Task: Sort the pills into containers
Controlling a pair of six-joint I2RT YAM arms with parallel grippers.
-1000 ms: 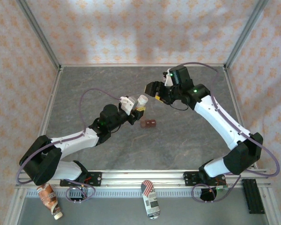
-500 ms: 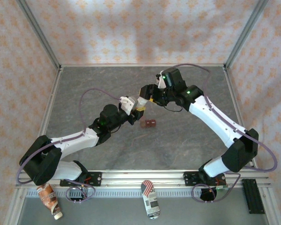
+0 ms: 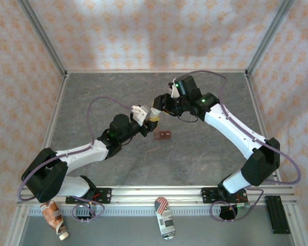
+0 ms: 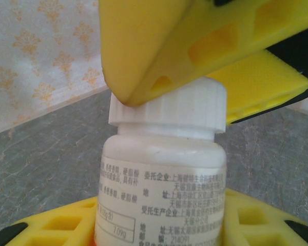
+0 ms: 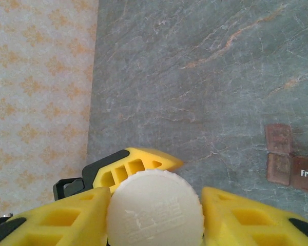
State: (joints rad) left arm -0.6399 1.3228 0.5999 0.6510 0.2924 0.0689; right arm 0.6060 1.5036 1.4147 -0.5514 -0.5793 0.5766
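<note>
Grey marbled counter [image 3: 92, 97], patterned walls. From above, I see the containers [image 3: 162, 135] lying flat mid-counter, long axis left-right, just nearside of the bottle [image 3: 155, 111]. Left wrist: left jaws clamped on the bottle's body, cap [image 4: 169, 110] up, right jaws gripping the cap. Right wrist: cap pinched between yellow fingers [image 5: 56, 220], containers off right, apart.

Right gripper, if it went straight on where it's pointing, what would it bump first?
The white cap of the pill bottle. The right gripper has its yellow fingers on both sides of it, so pushing on would probably just press into that cap.
</note>
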